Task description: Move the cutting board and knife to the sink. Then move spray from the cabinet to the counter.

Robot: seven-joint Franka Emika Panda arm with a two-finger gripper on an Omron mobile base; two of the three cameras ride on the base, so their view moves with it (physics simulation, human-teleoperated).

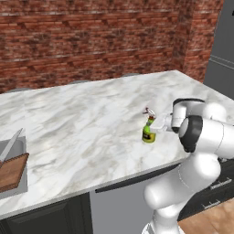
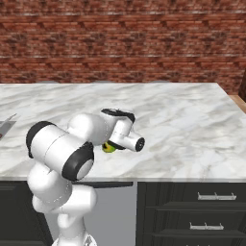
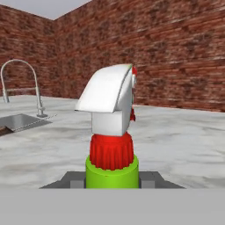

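Note:
The spray (image 1: 148, 131), a small green bottle with a red neck and white trigger nozzle, stands upright on the white marble counter (image 1: 82, 123) near its front right edge. My gripper (image 1: 156, 129) reaches it from the right, its fingers against both sides of the bottle. In the hand view the spray (image 3: 112, 132) sits between the fingertips (image 3: 74, 180), very close to the camera. From the right base view a bit of the green spray (image 2: 109, 148) peeks out behind my hand. At far left, the cutting board (image 1: 11, 172) and knife (image 1: 11, 145) lie in the sink (image 1: 20, 188).
The arched faucet (image 3: 22, 83) rises over the sink (image 3: 24, 121) far to the left. A brick wall (image 1: 91, 41) backs the counter. A tall dark grey panel (image 1: 223, 50) stands at the right. Dark drawers (image 2: 211, 211) sit below the counter.

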